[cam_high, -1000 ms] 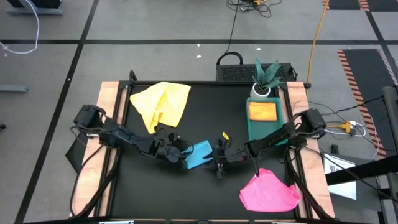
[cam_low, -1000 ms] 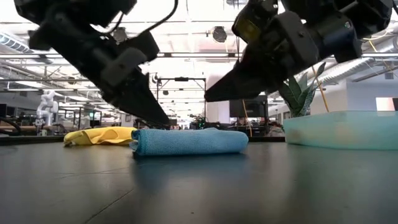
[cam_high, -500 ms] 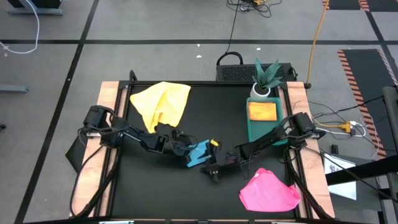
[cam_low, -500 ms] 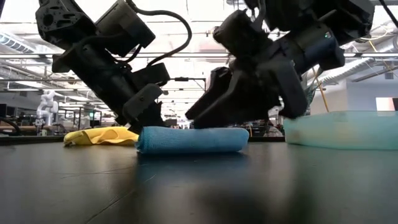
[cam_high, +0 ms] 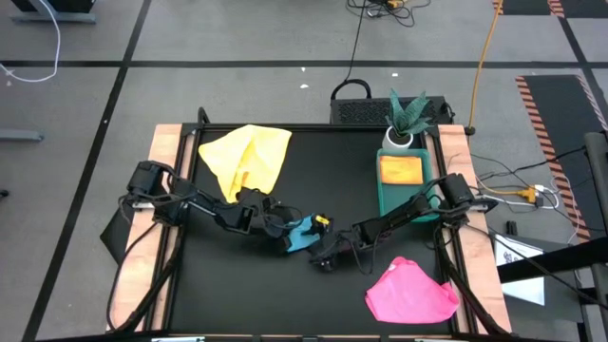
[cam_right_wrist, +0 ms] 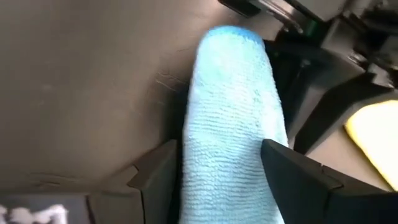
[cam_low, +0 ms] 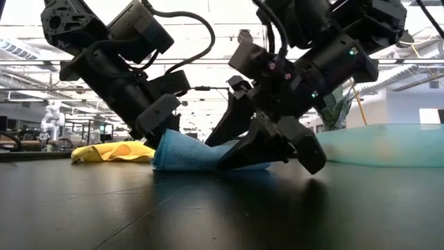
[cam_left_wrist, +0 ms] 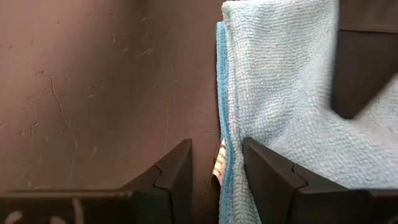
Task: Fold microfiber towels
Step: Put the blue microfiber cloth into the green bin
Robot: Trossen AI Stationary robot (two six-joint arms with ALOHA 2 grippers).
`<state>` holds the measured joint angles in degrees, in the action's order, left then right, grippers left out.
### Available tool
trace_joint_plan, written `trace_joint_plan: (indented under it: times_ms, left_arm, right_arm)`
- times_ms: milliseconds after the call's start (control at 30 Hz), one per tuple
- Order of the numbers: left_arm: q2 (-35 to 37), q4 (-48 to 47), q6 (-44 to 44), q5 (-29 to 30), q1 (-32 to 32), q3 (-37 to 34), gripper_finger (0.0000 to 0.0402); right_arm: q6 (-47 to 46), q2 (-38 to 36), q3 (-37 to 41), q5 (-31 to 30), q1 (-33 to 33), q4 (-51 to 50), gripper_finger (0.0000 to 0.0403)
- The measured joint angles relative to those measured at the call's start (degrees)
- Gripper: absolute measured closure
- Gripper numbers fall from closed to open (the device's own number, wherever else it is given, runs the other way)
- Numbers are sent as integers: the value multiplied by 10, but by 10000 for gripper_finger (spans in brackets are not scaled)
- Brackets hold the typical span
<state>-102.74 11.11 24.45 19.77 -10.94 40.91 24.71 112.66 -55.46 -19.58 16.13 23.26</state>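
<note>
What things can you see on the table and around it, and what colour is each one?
Blue towel: one, light blue, folded, middle of the table, between the two grippers.
Yellow towel: one, yellow, crumpled, far left part of the table.
Pink towel: one, pink, bunched up, near right corner.
Tray: one, green, right side, with an orange-yellow folded thing inside.
Plant: one, green leaves in a white pot, far right edge.
Table: one, black top.
Left gripper: dark, jaws apart, at the blue towel's left edge.
Right gripper: dark, jaws open around the blue towel's other end.
</note>
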Motion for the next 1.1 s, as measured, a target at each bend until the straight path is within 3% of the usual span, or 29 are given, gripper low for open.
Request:
trace_joint_plan:
  times_ms: [167, 367, 533, 867, 1100]
  left_arm:
    - [0, 0, 1, -1, 0, 0, 257]
    - [3, -3, -2, -3, 0, 0, 257]
    - [40, -50, -20, -17, -1, -2, 257]
    - [101, -92, -35, -8, -12, -4, 257]
    - [101, -104, -23, 6, -30, -3, 257]
  right_arm:
    - [-13, 0, 0, 1, -13, 6, 220]
    - [-46, 0, 0, 62, -12, 12, 319]
    - [-66, 0, 0, 73, -3, 13, 390]
    - [-86, -13, 0, 101, 2, -1, 390]
    - [-94, -112, 0, 110, 10, -72, 395]
